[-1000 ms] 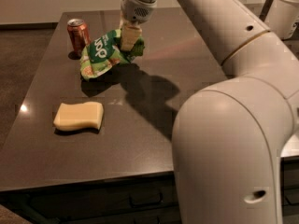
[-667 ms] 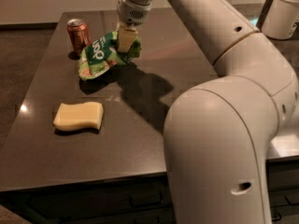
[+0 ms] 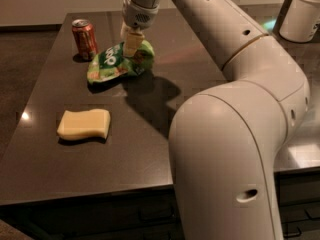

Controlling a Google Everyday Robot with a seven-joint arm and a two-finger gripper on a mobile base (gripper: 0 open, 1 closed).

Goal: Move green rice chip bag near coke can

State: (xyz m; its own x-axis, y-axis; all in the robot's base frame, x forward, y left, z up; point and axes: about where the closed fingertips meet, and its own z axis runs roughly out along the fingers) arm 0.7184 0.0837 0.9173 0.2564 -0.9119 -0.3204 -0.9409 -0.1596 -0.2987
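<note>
The green rice chip bag (image 3: 116,63) is a crumpled light-green foil bag with a dark green patch and white letters. It lies on the dark table (image 3: 150,134) just right of the coke can (image 3: 84,37), a small red-brown upright can with a silver top. No visible gap separates bag and can. My gripper (image 3: 132,42) reaches down from the white arm onto the bag's upper right part, with its pale fingers pressed into the foil. The bag's right end is partly hidden behind the fingers.
A pale yellow sponge (image 3: 83,124) lies on the table's front left. A large white container (image 3: 302,14) stands at the far right. My arm's big white elbow (image 3: 235,149) blocks the right front of the view. The table's front edge (image 3: 85,194) runs low across the picture.
The gripper has moved slightly left, and the bag has sagged down onto the table. The arm's elbow has swung further into the right of the view.
</note>
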